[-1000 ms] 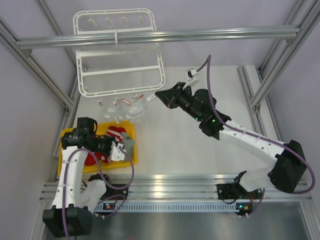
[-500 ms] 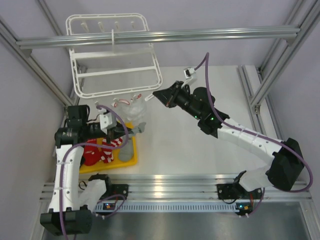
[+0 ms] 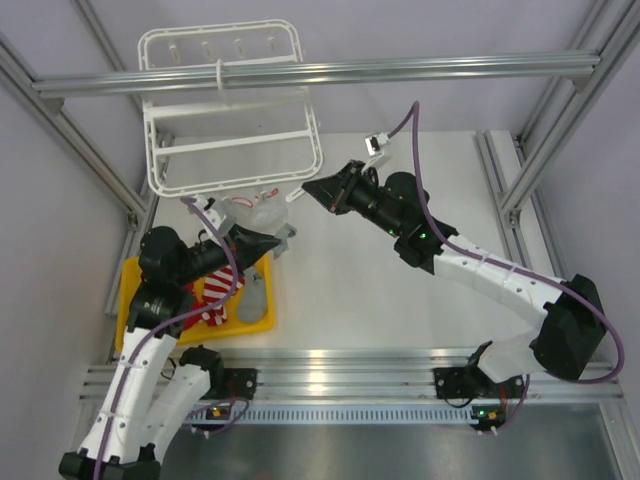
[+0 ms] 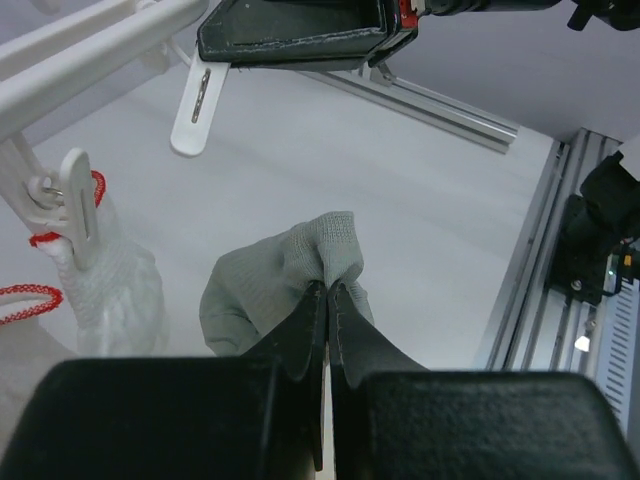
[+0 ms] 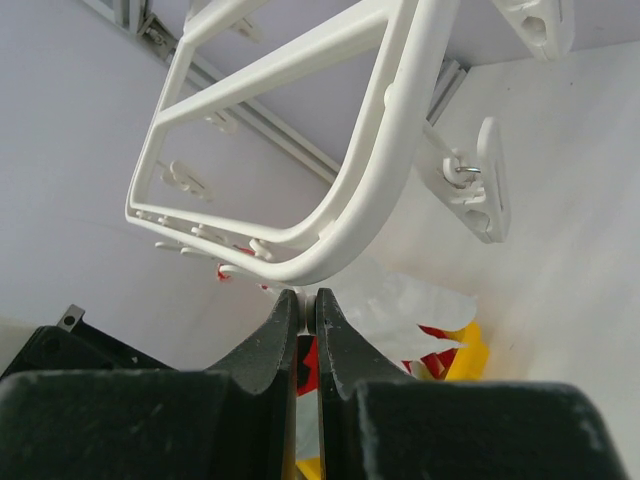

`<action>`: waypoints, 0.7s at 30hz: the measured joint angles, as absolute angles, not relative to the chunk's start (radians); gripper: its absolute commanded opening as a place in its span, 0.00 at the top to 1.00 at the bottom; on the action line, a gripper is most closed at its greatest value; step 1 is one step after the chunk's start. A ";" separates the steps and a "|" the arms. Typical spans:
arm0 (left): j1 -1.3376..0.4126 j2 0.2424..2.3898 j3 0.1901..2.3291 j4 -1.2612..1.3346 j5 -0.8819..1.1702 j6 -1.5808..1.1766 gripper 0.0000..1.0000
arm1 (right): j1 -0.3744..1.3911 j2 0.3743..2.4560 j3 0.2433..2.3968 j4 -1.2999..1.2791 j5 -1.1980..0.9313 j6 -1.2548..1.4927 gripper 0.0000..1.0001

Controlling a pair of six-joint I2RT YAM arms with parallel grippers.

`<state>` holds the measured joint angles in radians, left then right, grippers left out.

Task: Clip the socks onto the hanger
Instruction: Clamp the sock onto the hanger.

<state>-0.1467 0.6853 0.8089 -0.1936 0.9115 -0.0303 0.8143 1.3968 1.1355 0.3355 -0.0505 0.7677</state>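
Grey sock (image 4: 285, 275) is pinched in the closed left gripper (image 4: 326, 290), whose arm bends upward from beside the yellow tray (image 3: 127, 310) toward the hanger (image 3: 232, 143). The right gripper (image 3: 308, 189) reaches leftward at the hanger's near corner, jaws closed on a white clip (image 4: 193, 110); the contact itself is mostly hidden. The ribbed sock hangs bunched above the table, near the hanger's lower edge. A red striped sock (image 3: 218, 288) lies in the tray.

The hanger (image 3: 235, 141) hangs just behind the right end effector (image 5: 308, 296), its near rim at the tips. Just before that, the left end effector (image 4: 325, 290) pinches a sock (image 4: 290, 262) above the bench (image 3: 380, 290); the tray (image 3: 127, 300) lies to its left.
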 measured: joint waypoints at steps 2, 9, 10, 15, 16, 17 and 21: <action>-0.209 0.659 0.778 -0.141 0.830 -0.059 1.00 | 0.814 1.397 1.135 0.336 -0.051 0.772 1.00; -0.424 0.644 0.713 0.011 0.511 0.063 1.00 | 0.814 1.397 1.135 0.334 -0.051 0.788 1.00; -0.442 0.644 0.704 0.018 0.495 0.078 1.00 | 0.814 1.397 1.135 0.333 -0.050 0.789 1.00; -0.508 0.649 0.624 0.107 0.371 0.238 1.00 | 0.813 1.397 1.135 0.327 -0.045 0.806 1.00; -0.516 0.647 0.608 0.122 0.355 0.271 1.00 | 0.812 1.397 1.135 0.326 -0.043 0.808 1.00; -0.524 0.645 0.594 0.140 0.338 0.299 1.00 | 0.811 1.397 1.135 0.325 -0.043 0.809 1.00; -0.547 0.644 0.554 0.206 0.253 0.389 1.00 | 0.807 1.397 1.135 0.318 -0.036 0.816 1.00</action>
